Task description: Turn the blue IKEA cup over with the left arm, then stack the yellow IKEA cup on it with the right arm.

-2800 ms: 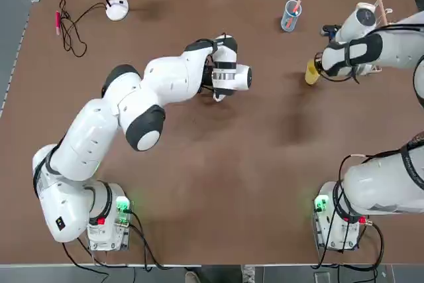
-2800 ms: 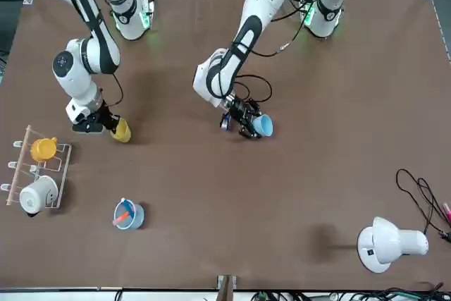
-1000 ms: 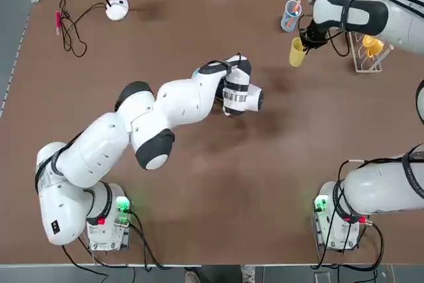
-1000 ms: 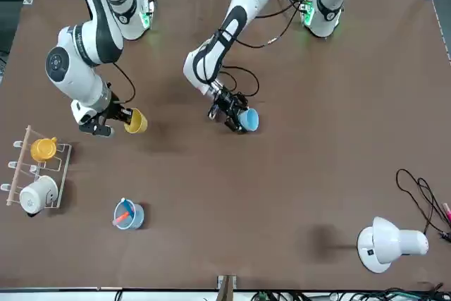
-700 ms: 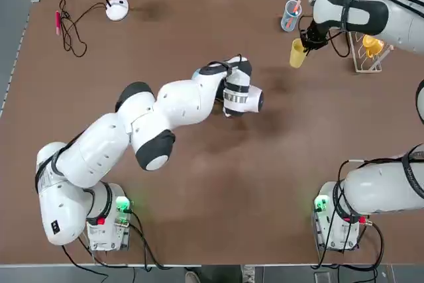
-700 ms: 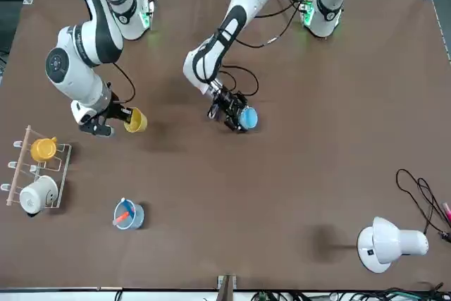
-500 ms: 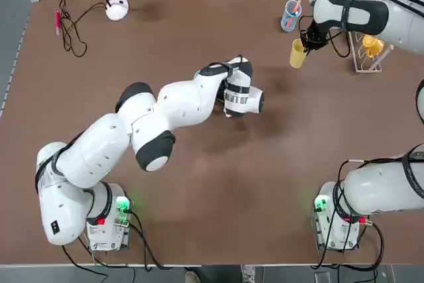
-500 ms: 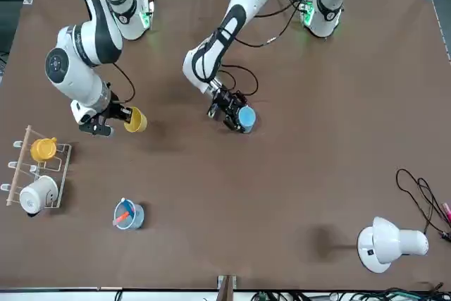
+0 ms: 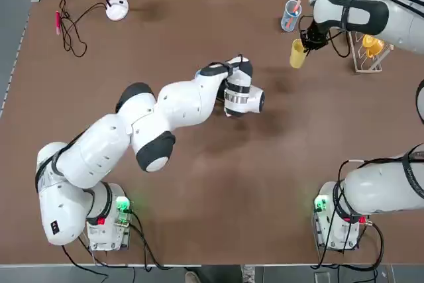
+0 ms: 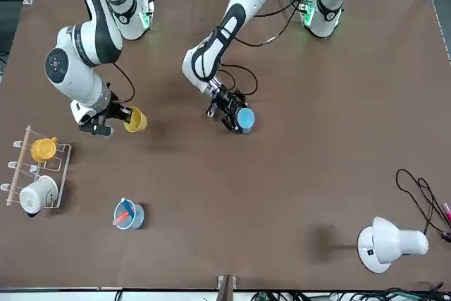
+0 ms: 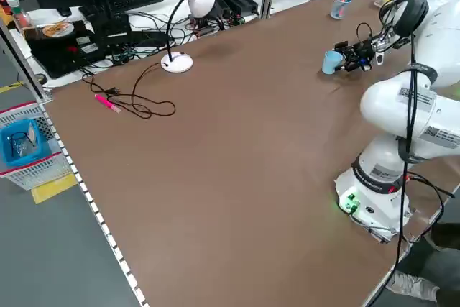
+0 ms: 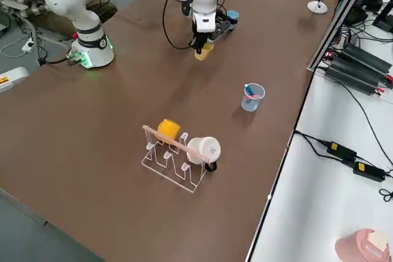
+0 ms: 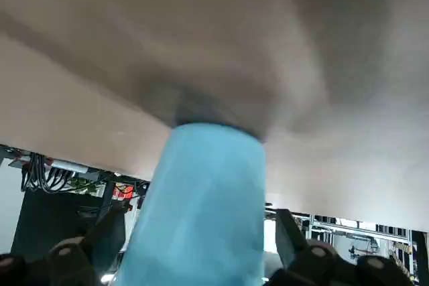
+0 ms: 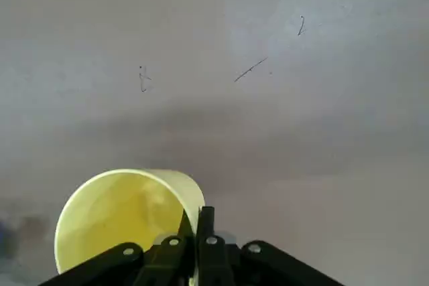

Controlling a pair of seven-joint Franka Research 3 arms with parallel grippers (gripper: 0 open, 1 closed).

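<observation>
Left gripper (image 10: pixel 229 114): extended to mid-tabletop, open around blue cup (image 10: pixel 244 118). Right gripper (image 10: pixel 115 118): raised, clamped on yellow cup (image 10: pixel 135 120).

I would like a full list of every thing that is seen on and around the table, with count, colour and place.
blue cup: one, light blue, table middle, between the left gripper's open fingers
yellow cup: one, yellow, held by the right gripper
clear tumbler: one, bluish, with red and blue sticks, far edge
rack: one, white, holding an orange mug and a white mug
lamp: one, white, far left corner
pen: one, pink, by a black cable
left gripper: dark, open around the blue cup
right gripper: dark, shut on the yellow cup's rim
</observation>
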